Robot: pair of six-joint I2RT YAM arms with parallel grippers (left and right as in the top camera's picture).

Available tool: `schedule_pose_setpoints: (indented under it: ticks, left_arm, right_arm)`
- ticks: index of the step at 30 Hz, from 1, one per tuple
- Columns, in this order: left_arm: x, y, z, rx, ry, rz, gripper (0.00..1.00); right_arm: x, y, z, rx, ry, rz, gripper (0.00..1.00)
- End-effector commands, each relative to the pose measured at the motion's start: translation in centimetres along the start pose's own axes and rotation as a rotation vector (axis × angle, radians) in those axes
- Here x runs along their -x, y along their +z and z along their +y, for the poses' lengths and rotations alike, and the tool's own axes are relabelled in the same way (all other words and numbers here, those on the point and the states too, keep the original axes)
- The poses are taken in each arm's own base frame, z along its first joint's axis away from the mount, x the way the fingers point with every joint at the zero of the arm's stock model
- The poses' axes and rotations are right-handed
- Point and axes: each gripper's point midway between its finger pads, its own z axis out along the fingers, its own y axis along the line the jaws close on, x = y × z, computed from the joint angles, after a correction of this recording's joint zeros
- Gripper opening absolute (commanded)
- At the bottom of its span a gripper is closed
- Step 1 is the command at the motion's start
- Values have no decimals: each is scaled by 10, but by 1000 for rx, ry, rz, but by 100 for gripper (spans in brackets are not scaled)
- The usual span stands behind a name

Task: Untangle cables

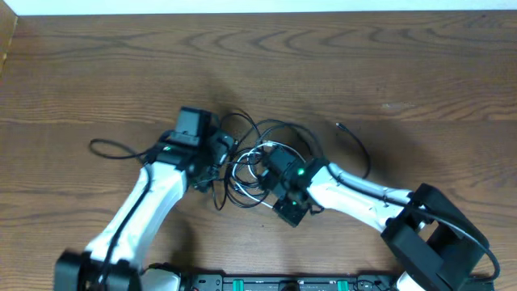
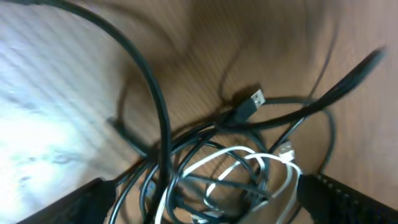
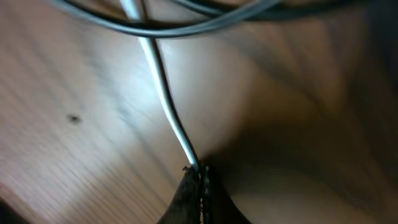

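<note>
As right claw [image 3: 198, 179] pinches white cable [image 3: 163, 94], tangle [image 1: 242, 173] beside

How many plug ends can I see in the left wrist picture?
2. A black USB plug lies above the middle of the tangle; a small pale plug sits lower right of it, by the white cable. More may be hidden inside the tangle.

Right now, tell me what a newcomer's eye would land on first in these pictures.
The knot of cables in the middle of the wooden table draws the eye first: black loops with one white cable wound through them and a USB plug poking out of the heap. Next, the right wrist view shows the right jaws shut on that white cable, while the left jaws stand wide open astride the knot.
</note>
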Motion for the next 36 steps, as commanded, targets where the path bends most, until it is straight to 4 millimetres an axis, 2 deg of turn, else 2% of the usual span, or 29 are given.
schedule_pose_setpoints:
  ticks: [1,2,3,6,7,9,12,16,20,23,26,29,30,33,34,36]
  left_arm:
    - [-10,28,4,57,24,30,82]
    - [-11,35,5,68,27,35,64]
    - [-11,48,8,92,24,44,36]
    - [-10,66,14,124,16,51,10]
    - [-9,71,15,131,15,47,8]
    - [-1,81,20,154,13,13,8]
    - [27,83,34,210,-10,-100,8]
    - [68,71,50,239,-77,-181,8]
    - [109,48,78,253,-238,-219,8]
    - [125,31,98,233,-349,-178,8]
    - [123,28,97,154,-345,-62,8]
    - [109,27,86,73,-272,57,8]
    - [103,27,79,37,-230,98,8]
    - [79,25,54,-88,-130,227,8]
    - [66,22,40,-154,-67,288,8]
    - [60,23,36,-165,-2,298,7]
  right_arm:
    - [-31,11,-37,-62,209,107,1]
    - [-33,10,-43,-63,244,110,1]
    - [-40,7,-56,-63,323,121,1]
    - [-49,0,-74,-60,418,129,1]
    - [-51,-2,-81,-59,446,129,1]
    - [-56,-7,-91,-57,491,126,1]
    - [-65,-17,-107,-60,569,120,1]
    - [-79,-35,-132,-101,686,99,1]
    - [-86,-55,-153,-113,776,30,1]
    - [-101,-76,-180,-193,917,-32,1]
    - [-108,-93,-194,-225,998,-97,1]
    - [-93,-102,-182,-116,993,-174,1]
    - [-80,-104,-171,-35,971,-211,2]
    - [-43,-111,-137,203,896,-301,23]
    - [-19,-117,-117,321,825,-353,37]
    - [0,-119,-105,353,744,-394,45]
